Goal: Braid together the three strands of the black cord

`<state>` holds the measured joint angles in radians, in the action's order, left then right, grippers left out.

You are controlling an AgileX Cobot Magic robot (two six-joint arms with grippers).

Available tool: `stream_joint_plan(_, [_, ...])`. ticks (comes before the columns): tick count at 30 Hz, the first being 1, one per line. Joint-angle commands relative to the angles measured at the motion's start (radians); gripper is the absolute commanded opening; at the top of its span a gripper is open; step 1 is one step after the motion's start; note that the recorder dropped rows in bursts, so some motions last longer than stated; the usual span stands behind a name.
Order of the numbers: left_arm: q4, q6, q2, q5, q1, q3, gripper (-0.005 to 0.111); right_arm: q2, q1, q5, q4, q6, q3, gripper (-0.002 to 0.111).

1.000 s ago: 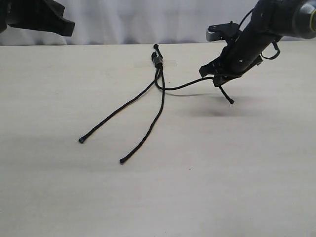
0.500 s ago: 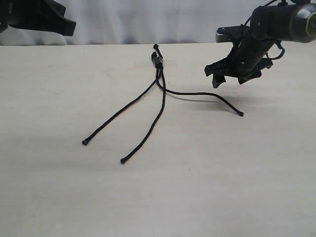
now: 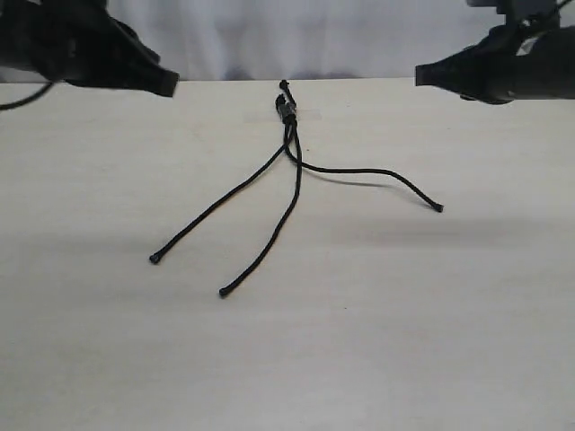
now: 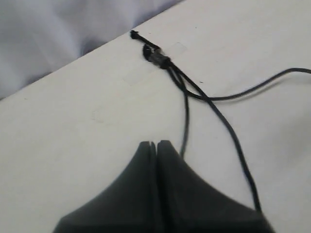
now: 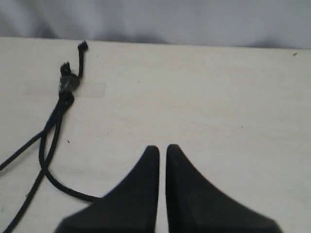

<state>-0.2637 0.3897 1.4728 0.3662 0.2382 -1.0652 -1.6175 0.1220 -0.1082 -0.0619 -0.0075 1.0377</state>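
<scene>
The black cord (image 3: 287, 109) lies on the pale table, its knot (image 4: 160, 59) held down by a clear tape strip (image 5: 92, 89) at the far side. Three strands fan toward the front: the left strand (image 3: 220, 202), the middle strand (image 3: 283, 215) and the right strand (image 3: 368, 171), which curves off to the right. Nothing holds any of them. My left gripper (image 3: 166, 83) hangs above the table at the far left, shut and empty (image 4: 157, 144). At the far right, my right gripper (image 3: 422, 74) is raised, its fingers together with only a thin slit and nothing between them (image 5: 163, 148).
The table (image 3: 404, 314) is a bare light wood surface. A white cloth backdrop (image 3: 296, 36) hangs behind its far edge.
My right gripper let go of the right strand, then rose and pulled back to the upper right. The strand's end dropped flat on the table. My left gripper came in from the upper left.
</scene>
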Motion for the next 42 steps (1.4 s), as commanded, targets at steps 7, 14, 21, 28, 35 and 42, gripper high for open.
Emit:
stream_joint_plan(7, [0.008,0.018,0.395,-0.080,0.220,-0.078,0.044,0.176,-0.004,0.254,-0.007,-0.006,-0.156,0.004])
stream_joint_plan(14, [0.016,0.029,0.511,-0.139,0.231,-0.078,0.047,0.176,-0.004,0.259,-0.007,-0.006,-0.156,0.004])
stream_joint_plan(21, [-0.003,0.023,0.550,-0.039,0.272,-0.113,0.047,0.176,-0.004,0.260,-0.007,-0.006,-0.156,0.004])
stream_joint_plan(28, [0.007,0.021,0.615,0.077,0.272,-0.187,0.047,0.174,-0.004,0.258,-0.007,-0.006,-0.156,0.004])
stream_joint_plan(35, [0.104,-0.028,0.665,0.092,0.276,-0.217,0.047,0.136,-0.004,0.284,-0.007,-0.006,-0.156,0.004])
stream_joint_plan(42, [0.125,-0.028,0.669,0.119,0.276,-0.217,0.033,0.108,-0.004,0.312,-0.007,-0.006,-0.156,0.004])
